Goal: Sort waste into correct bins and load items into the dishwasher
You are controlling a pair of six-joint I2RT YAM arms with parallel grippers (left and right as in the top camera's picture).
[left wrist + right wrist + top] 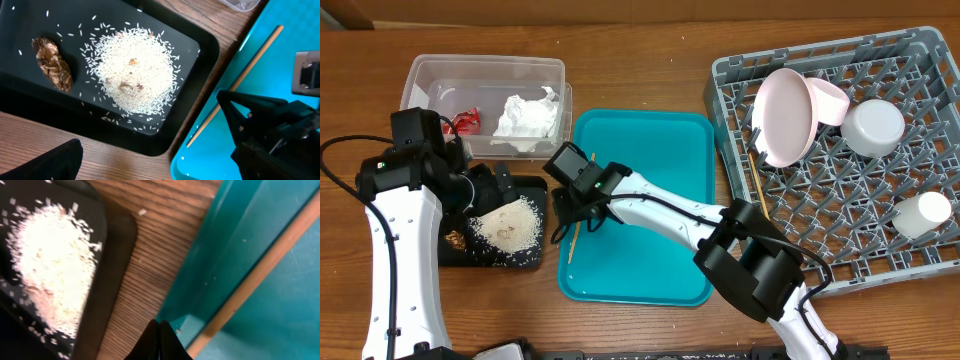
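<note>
My right gripper (570,213) is shut, its tips (161,339) together at the left inner edge of the teal tray (650,140), right beside a wooden chopstick (573,242) lying there (260,270), not around it. It also shows in the left wrist view (225,100), next to the chopstick (240,82). My left gripper (492,185) is open and empty above the black tray (30,20), which holds a rice pile (135,70) and a brown lump (52,65). The clear tub (485,70) holds the red wrapper (467,121) and the napkin (528,117).
The grey dish rack (840,260) at the right holds the plate (782,115), a pink bowl (828,100), a grey-white bowl (872,127), the white cup (922,214) and a second chopstick (757,180). The black tray sits close to the teal tray's left side.
</note>
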